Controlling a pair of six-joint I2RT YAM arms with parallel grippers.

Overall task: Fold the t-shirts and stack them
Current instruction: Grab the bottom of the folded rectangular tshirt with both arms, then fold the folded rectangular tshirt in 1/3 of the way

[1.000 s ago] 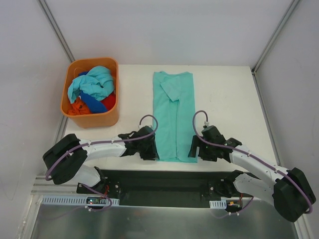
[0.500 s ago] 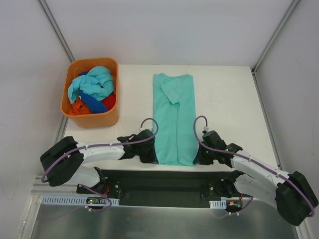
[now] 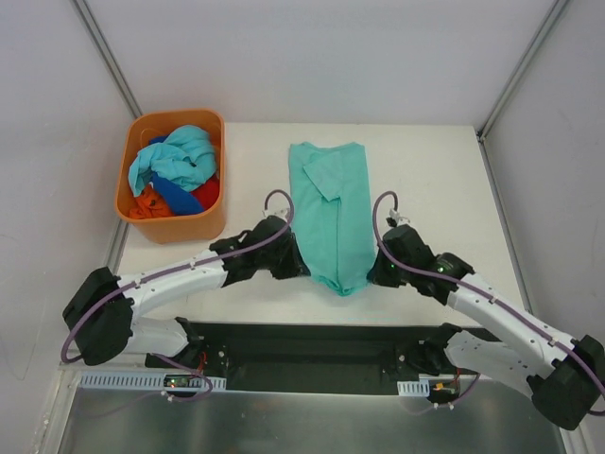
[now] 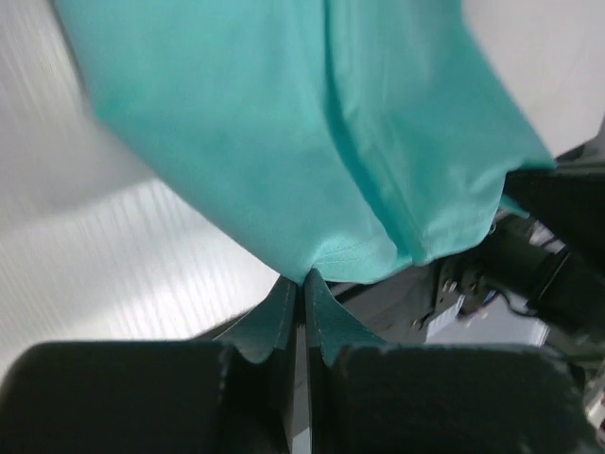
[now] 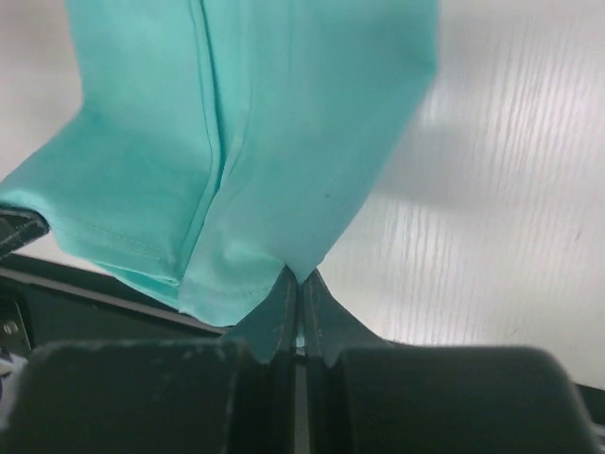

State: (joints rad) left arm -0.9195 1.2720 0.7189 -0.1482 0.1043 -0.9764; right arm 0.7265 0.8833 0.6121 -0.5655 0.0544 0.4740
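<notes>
A teal-green t-shirt, folded lengthwise into a long strip, lies on the table with its near end lifted and sagging between the two arms. My left gripper is shut on the hem's left corner, where the teal-green t-shirt hangs from the pinched fingertips. Over on the other side my right gripper is shut on the right corner, and the cloth rises from its fingertips. More t-shirts, aqua, blue and orange-red, are heaped in the basket.
An orange plastic basket stands at the table's back left. The white table ends at a black strip along the near edge. Grey walls close in on both sides and the back.
Both grippers closed on the shirt's near corners, then lifted and carried them away from the table's near edge. The hem now hangs raised between them.
</notes>
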